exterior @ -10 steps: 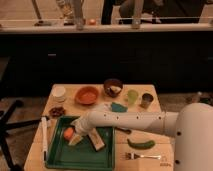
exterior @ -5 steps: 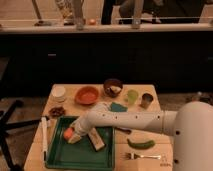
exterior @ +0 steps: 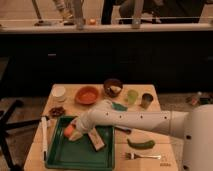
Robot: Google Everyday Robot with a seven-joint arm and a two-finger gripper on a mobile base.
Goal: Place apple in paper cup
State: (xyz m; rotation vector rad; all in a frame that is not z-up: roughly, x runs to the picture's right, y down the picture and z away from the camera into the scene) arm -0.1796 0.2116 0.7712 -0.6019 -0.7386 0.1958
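Tray's support: a wooden table [exterior: 150, 134] that carries everything below.
Green tray [exterior: 80, 157]: on the table's near picture-left part, with a wooden block [exterior: 96, 140] lying inside.
Arm [exterior: 135, 121]: reaches in from picture-right to the tray's far-left corner.
Orange bowl [exterior: 87, 94]: at the far edge, just right of the paper cup, and best kept clear of.
Paper cup [exterior: 59, 92]: upright in the far-left corner, beyond the gripper and slightly left.
Small dish [exterior: 57, 111]: lies between gripper and cup, under the likely path.
Gripper [exterior: 75, 132]: at the tray corner, against the apple; whether it clamps the fruit cannot be told.
Apple [exterior: 68, 131]: at the gripper's left tip, over the tray corner, well apart from the cup.
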